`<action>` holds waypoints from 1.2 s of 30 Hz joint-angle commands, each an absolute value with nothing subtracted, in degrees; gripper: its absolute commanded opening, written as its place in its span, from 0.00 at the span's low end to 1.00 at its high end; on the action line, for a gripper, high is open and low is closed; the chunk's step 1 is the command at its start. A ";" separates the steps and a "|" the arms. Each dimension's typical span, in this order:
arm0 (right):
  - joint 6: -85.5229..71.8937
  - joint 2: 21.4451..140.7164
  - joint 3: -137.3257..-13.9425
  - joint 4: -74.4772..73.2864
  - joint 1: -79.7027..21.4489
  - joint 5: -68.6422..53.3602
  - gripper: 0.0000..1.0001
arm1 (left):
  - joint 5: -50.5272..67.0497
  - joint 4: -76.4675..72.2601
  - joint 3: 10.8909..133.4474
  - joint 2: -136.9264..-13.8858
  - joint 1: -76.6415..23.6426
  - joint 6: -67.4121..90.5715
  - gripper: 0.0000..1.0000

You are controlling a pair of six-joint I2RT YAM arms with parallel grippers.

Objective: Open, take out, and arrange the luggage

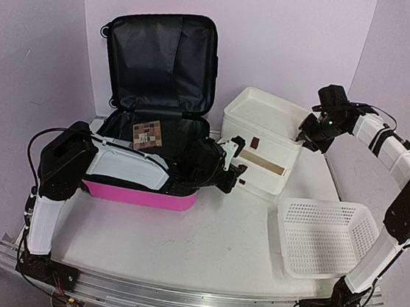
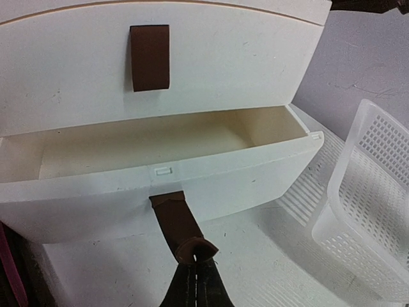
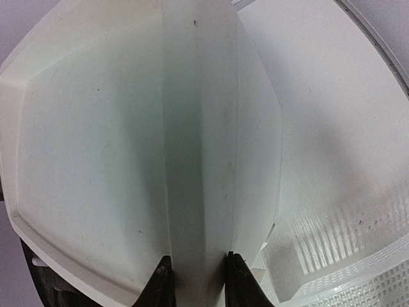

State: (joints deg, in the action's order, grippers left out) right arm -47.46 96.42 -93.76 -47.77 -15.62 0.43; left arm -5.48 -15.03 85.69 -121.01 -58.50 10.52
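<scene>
Luggage (image 1: 137,195) lies open on the table (image 1: 208,254), lid upright, just behind and left of the left pincer (image 2: 197,256). Its base runs side to side. I judge the left arm nearer; the right pincer (image 3: 197,265) is well apart, beyond the drawer stack (image 1: 263,127).

One small brown patterned packet (image 1: 147,133) rests on the black lining.

Left pincer is clenched on the brown pull tab (image 2: 176,220) of the lower drawer (image 2: 192,179), which is out and empty. Right pincer grasps the stack's top rim.

Mesh basket (image 1: 325,206), nearer than the right pincer, is empty.
</scene>
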 commanded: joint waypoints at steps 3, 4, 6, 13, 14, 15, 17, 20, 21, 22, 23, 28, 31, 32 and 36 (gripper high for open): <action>-48.78 97.06 -94.27 -44.12 -15.20 2.12 0.00 | -2.32 -13.91 83.24 -114.80 -60.46 11.08 0.00; -48.74 96.91 -94.20 -44.12 -15.19 2.33 0.00 | -1.68 -13.70 83.17 -114.31 -60.55 10.81 0.00; -48.63 96.86 -94.21 -44.12 -15.20 2.44 0.00 | -0.78 -13.19 82.91 -113.62 -60.64 10.41 0.00; -47.63 98.51 -95.60 -44.29 -14.79 2.75 0.00 | 1.63 -12.06 81.82 -111.65 -61.51 11.15 0.00; -47.52 98.86 -95.98 -44.36 -14.62 3.06 0.00 | 1.88 -12.01 81.95 -111.75 -61.79 11.33 0.00; -47.35 99.20 -96.30 -44.38 -14.45 3.26 0.00 | 2.10 -11.89 82.06 -111.79 -61.93 11.58 0.00; -46.99 100.20 -97.10 -44.43 -14.05 3.30 0.00 | 2.50 -11.80 82.38 -112.20 -62.05 12.14 0.00; -46.78 101.28 -97.91 -44.56 -13.49 2.99 0.00 | 2.21 -11.48 82.78 -112.27 -62.13 12.31 0.00; -46.69 101.40 -98.10 -44.64 -13.45 2.87 0.00 | 2.03 -11.32 82.87 -112.12 -62.12 12.31 0.00; -46.67 101.42 -98.22 -44.65 -13.45 2.71 0.00 | 1.96 -11.24 82.84 -111.90 -62.10 12.44 0.03; -46.59 101.43 -98.30 -44.65 -13.45 2.42 0.00 | 1.98 -11.11 82.75 -111.51 -62.06 12.53 0.08; -45.83 101.05 -97.77 -44.65 -13.45 0.57 0.00 | 4.62 -9.87 80.42 -104.92 -62.05 13.02 0.53; -45.00 100.46 -97.07 -44.65 -13.45 0.46 0.00 | 4.38 -8.12 76.68 -96.67 -61.70 11.10 0.73; -44.78 100.18 -96.75 -44.65 -13.41 0.44 0.00 | 3.32 -6.74 75.01 -93.45 -61.29 10.37 0.77; -44.13 99.58 -96.08 -44.65 -13.40 -1.47 0.00 | -1.84 1.53 68.70 -81.47 -55.67 15.54 0.80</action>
State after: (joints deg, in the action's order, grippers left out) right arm -41.76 99.22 -97.12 -48.38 -13.78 2.92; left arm 2.87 -4.58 72.42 -94.17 -61.04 11.86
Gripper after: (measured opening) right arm 0.219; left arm 0.798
